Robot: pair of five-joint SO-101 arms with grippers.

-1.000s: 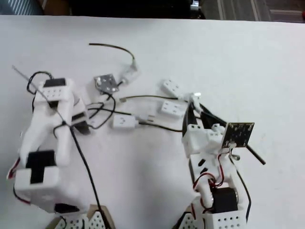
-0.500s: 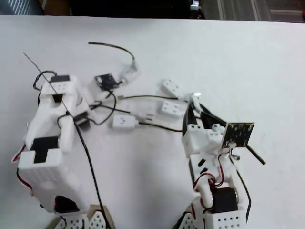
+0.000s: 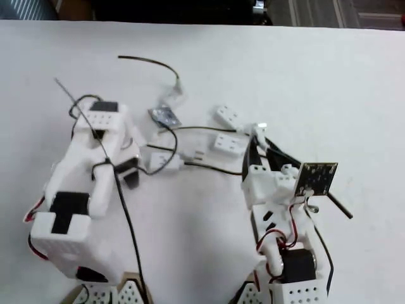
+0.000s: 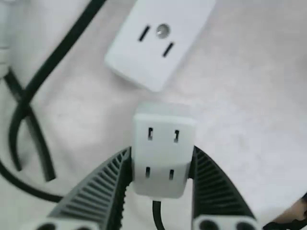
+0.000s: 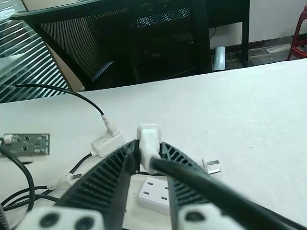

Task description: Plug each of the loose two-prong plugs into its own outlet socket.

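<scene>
bright, even light washes the white table [image 4: 249, 96] pale around my left gripper [image 4: 161, 160], with mild glare ahead of it and only faint shadows beneath.

White table [image 3: 329, 76]: 2 outlet sockets [image 3: 228, 144] close together, loose plug [image 3: 198, 156], black cords [image 3: 215, 169].

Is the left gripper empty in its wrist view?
No, the left gripper clamps a white socket block between its jaws.

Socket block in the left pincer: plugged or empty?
Empty: all four slots of the socket block in the left pincer show bare.
</scene>
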